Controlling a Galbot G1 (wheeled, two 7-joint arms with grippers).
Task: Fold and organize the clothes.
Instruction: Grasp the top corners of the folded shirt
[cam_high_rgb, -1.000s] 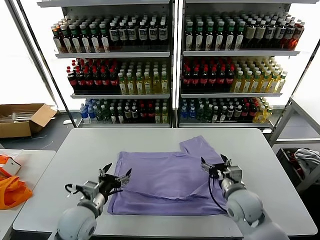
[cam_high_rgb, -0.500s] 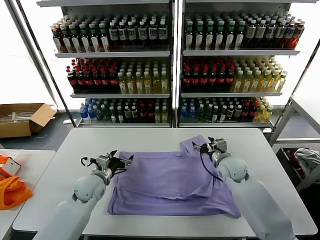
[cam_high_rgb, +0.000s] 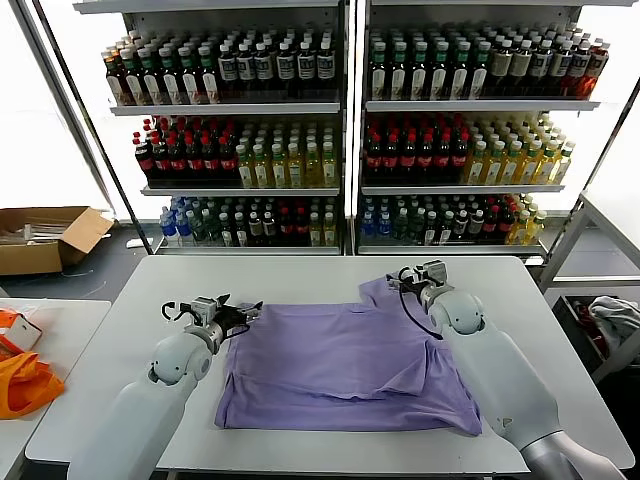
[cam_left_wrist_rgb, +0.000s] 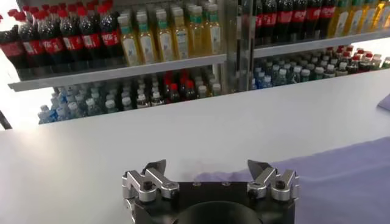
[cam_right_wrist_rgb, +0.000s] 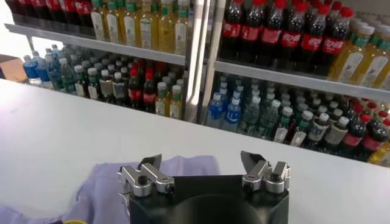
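the t-shirt lay flat on the table; left gripper at its left corner, right gripper over its sleeve, both wide and empty.

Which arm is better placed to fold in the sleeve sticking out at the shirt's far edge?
Right, probably. The right gripper, open, sits over that sleeve of the shirt. The left gripper, open too, is at the far left corner, well away from it.
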